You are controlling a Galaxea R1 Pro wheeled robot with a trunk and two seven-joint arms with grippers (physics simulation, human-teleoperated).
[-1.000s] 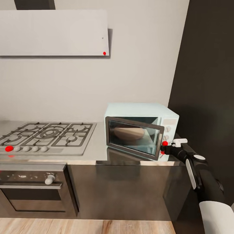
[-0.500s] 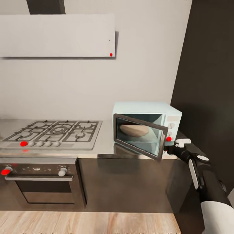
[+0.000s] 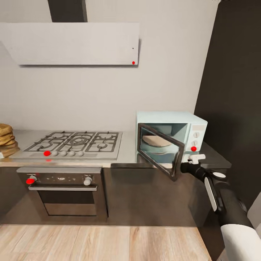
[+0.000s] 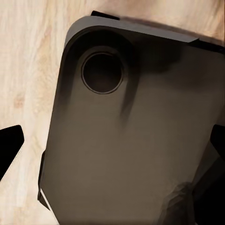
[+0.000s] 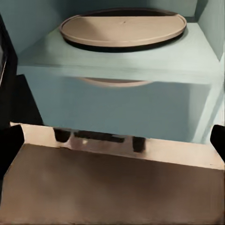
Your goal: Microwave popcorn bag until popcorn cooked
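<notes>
The pale mint-blue microwave point(image 3: 197, 127) stands on the grey countertop point(image 3: 127, 154) with its glass door point(image 3: 159, 150) swung wide open. Its cavity holds only a tan turntable point(image 3: 156, 140). My right gripper point(image 3: 194, 159) hovers open just past the door's free edge, at counter height. The right wrist view looks into the microwave point(image 5: 117, 98) at the bare turntable point(image 5: 123, 28); the dark fingertips point(image 5: 9, 143) sit far apart. A tan-brown rolled thing point(image 3: 5, 139), perhaps the popcorn bag, is cut off at the counter's far left. My left gripper point(image 4: 112, 145) hangs open over the robot's dark base.
A steel gas hob point(image 3: 76, 143) lies left of the microwave, with a built-in oven point(image 3: 67, 195) under it and a flat white hood point(image 3: 72, 43) above. A tall dark panel point(image 3: 232, 90) closes the right side. Light wood floor point(image 3: 101, 243) runs along the cabinets.
The camera has drawn back and panned left, bringing the tan thing into view. The microwave door has swung much wider open, with my right gripper staying near its free edge.
</notes>
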